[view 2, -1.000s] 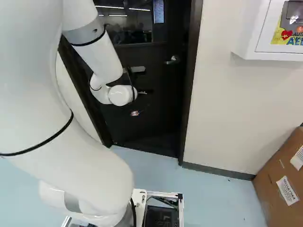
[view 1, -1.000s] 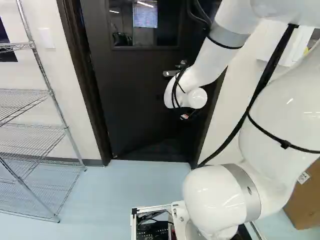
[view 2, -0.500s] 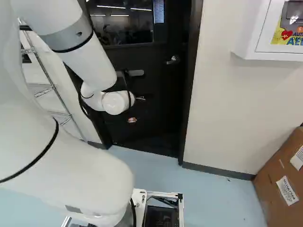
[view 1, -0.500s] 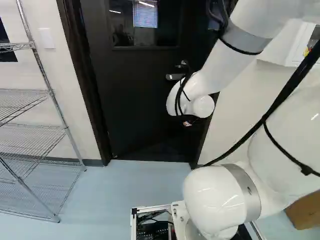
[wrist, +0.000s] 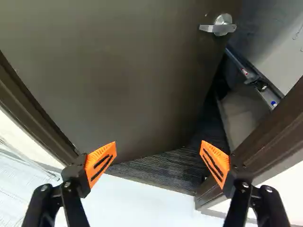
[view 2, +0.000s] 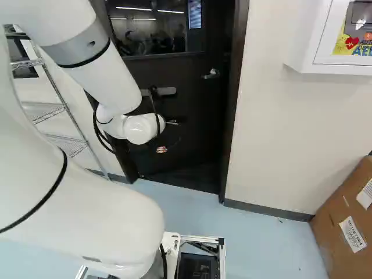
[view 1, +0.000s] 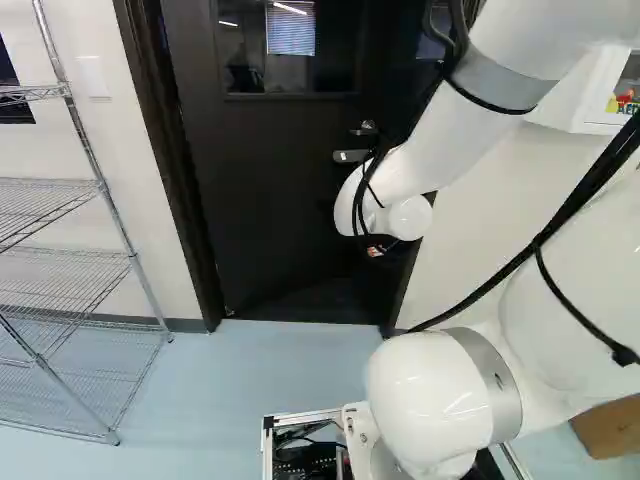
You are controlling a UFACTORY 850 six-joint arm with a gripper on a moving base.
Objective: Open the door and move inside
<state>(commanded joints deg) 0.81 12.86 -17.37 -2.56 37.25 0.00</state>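
Note:
My gripper (view 2: 161,149) hangs before the dark door (view 2: 192,122), below handle height; in the left base view its tip (view 1: 375,251) shows small under the white wrist. The wrist view has the gripper (wrist: 158,150) open, nothing between its orange pads. Ahead of it the door (wrist: 123,71) stands ajar, swung away into the room beyond. The silver lever handle (wrist: 220,25) is on the door's free edge, well ahead of the fingers and touched by neither; it also shows as a handle (view 2: 213,74) in the right base view. Dark striped floor (wrist: 165,168) shows in the gap.
The dark door frame (wrist: 270,132) stands beside one finger, its other post (wrist: 33,113) past the other. A wire shelf (view 1: 75,260) is at the left of the left base view. A wall cabinet (view 2: 331,40) and cardboard box (view 2: 349,226) are right of the doorway.
The arm has swung, its upper links shifting right in the left base view and left in the right base view; the wrist has moved slightly, staying level. The base and door look unmoved.

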